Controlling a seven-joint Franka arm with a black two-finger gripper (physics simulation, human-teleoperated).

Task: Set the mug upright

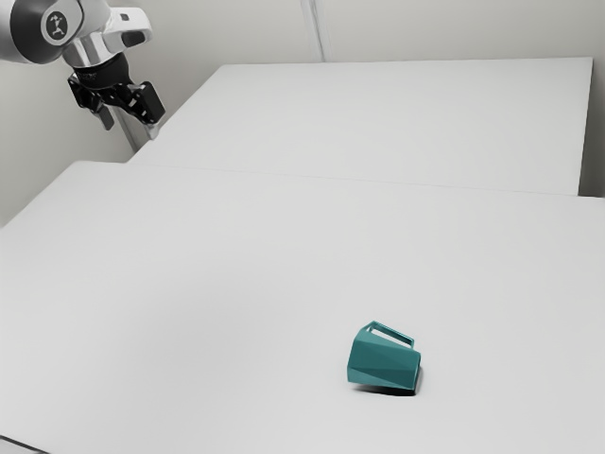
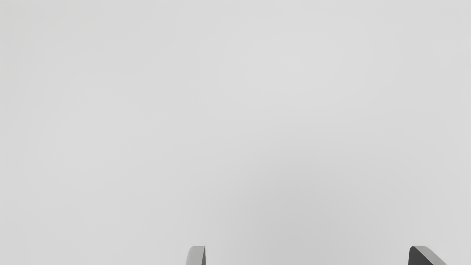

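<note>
My gripper (image 1: 129, 127) hangs high at the exterior view's upper left, well away from the mug. In the wrist view the gripper (image 2: 307, 255) is open, its two fingertips wide apart with nothing between them. A teal faceted mug (image 1: 383, 363) lies on its side on the white surface, toward the lower part of the exterior view and right of its middle. Its handle (image 1: 392, 333) is on the upper side. Which end is the mouth, I cannot tell.
The mug lies on a broad white table (image 1: 208, 284). Behind it is another pale flat surface (image 1: 397, 118), with grey-white walls around. A thin dark line crosses the exterior view's lower left corner.
</note>
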